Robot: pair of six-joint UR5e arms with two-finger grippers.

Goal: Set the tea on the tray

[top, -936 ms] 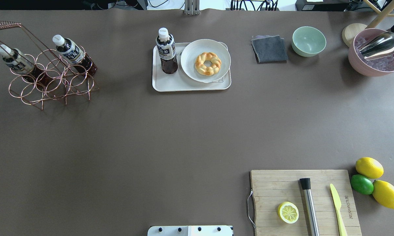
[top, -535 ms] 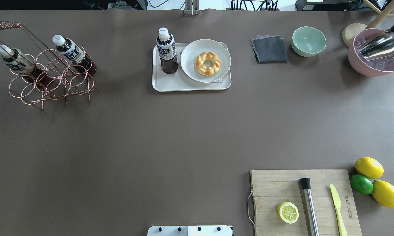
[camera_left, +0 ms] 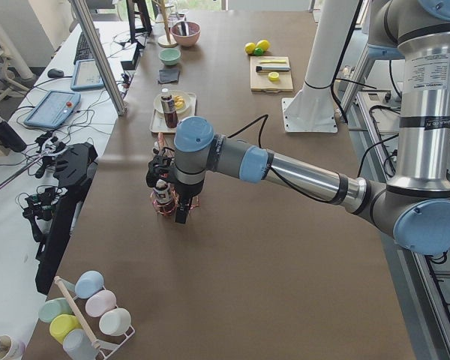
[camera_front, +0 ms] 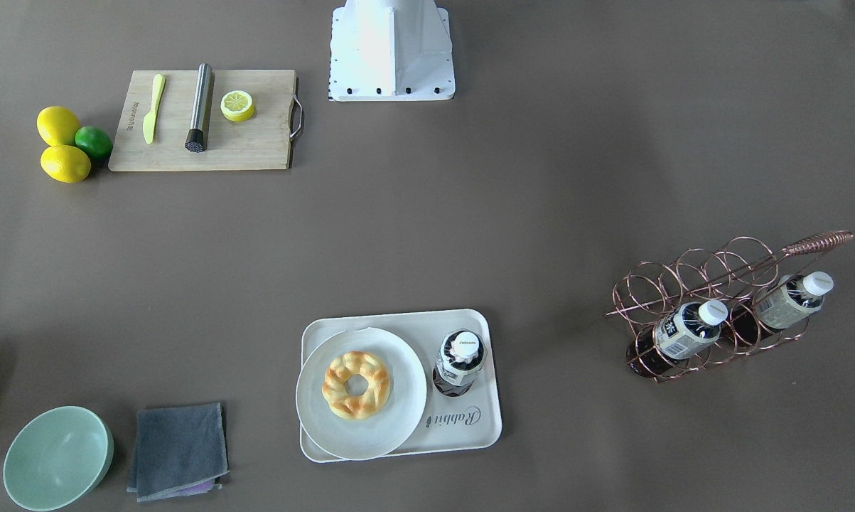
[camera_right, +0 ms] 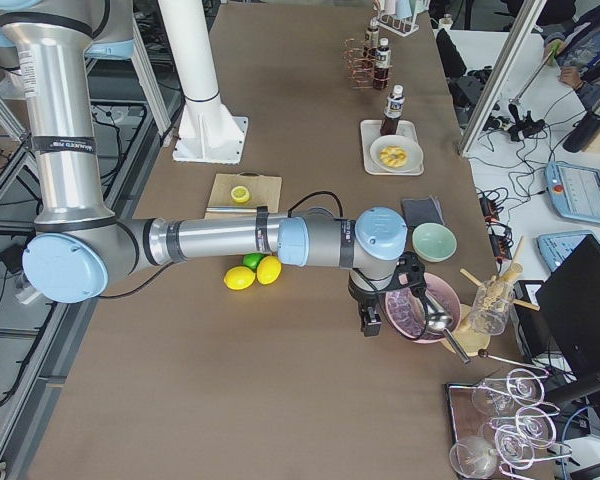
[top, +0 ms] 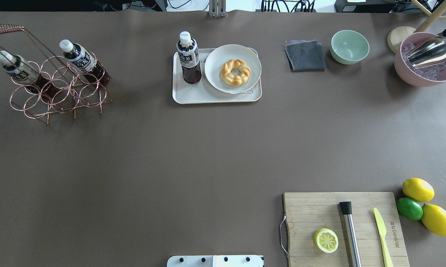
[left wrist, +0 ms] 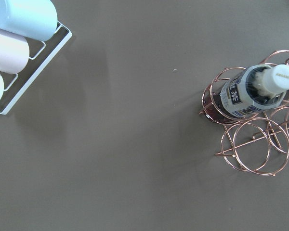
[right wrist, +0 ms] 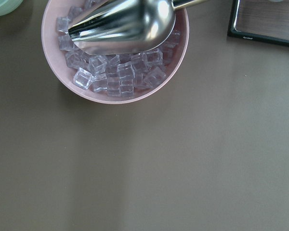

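Left tool (camera_left: 176, 206) and right tool (camera_right: 372, 320) too small to read their jaws, cutting board (top: 311, 211) cut by overhead view's bottom edge

Silver arms (camera_left: 300, 171), blue, seemingly plastic joints (camera_left: 193, 135)

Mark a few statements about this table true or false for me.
1. The clear plastic tea bottle with the dark-and-white label stands upright on the cream-white rectangular tray. True.
2. The braided ring pastry lies directly on the tray. False: it lies on the round white plate, which sits on the tray.
3. The copper wire rack holds two bottles. True.
4. The halved lemon lies on the tray too. False: it lies on the wooden cutting board.
5. A metal scoop rests in the pink bowl of ice cubes. True.
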